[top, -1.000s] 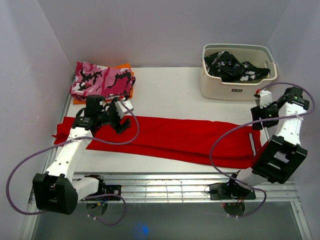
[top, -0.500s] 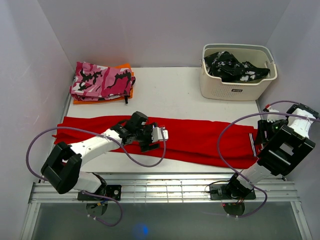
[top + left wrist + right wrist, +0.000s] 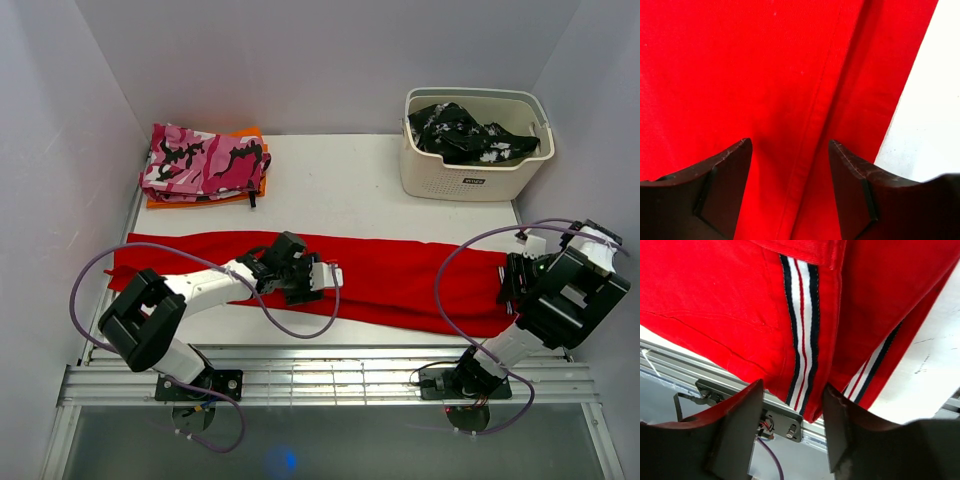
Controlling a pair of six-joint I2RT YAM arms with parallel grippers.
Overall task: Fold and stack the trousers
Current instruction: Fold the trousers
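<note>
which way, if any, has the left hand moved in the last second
Yes, the left hand moved right along the trousers, away from the camouflage garment.

Bright, even light, with soft shadows along the trousers [image 3: 855, 100].

Place: You were working in a robotics lab test cell, not a home or a shop.
Walls: Plain pale panels [image 3: 330, 60] boxed in the top, left and right of your overhead frame.
Table: A white tabletop [image 3: 340, 190] filled the middle of the frame.
Rail: A slotted aluminium rail [image 3: 340, 378] ran along the bottom edge. It showed again at the lower left of your right wrist view.
Arms: Your left arm [image 3: 205, 285] and right arm [image 3: 570, 300] were bolted to that rail at the lower left and lower right.
Cables: Exposed purple cables [image 3: 437, 285] looped off both arms.
Props: Laundry lay out as test pieces: red trousers [image 3: 400, 275] across the middle, a folded camouflage garment [image 3: 205, 160] at the upper left, and a white basket [image 3: 440, 182] at the upper right.
</note>
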